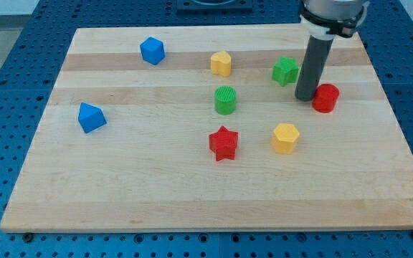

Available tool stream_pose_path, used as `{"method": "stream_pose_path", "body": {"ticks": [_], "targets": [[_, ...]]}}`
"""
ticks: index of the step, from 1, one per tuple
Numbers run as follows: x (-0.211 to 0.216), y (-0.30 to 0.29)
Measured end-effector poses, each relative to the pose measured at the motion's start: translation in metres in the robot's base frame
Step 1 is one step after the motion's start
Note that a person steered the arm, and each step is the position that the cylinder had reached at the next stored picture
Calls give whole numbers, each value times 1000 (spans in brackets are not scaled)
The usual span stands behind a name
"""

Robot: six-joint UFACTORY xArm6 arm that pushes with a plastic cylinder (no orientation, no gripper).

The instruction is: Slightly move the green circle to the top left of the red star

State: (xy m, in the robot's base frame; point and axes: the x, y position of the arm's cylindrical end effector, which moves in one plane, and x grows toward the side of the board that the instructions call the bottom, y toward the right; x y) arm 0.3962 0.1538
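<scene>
The green circle [225,99] stands near the board's middle, directly above the red star [224,143] with a small gap between them. My tip [305,97] is down on the board well to the right of the green circle, just left of the red circle [325,97] and right of and below the green star [285,71].
A yellow heart block [221,63] lies above the green circle and a yellow hexagon [285,137] lies right of the red star. A blue cube [152,50] sits at the top left and a blue triangle-like block [91,117] at the left. The wooden board [120,186] ends at blue pegboard.
</scene>
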Motion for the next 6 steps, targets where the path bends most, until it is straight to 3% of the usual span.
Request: {"method": "stream_pose_path", "body": {"ticks": [2,5,6], "targets": [[0,-5],[20,-131],[63,-171]]}}
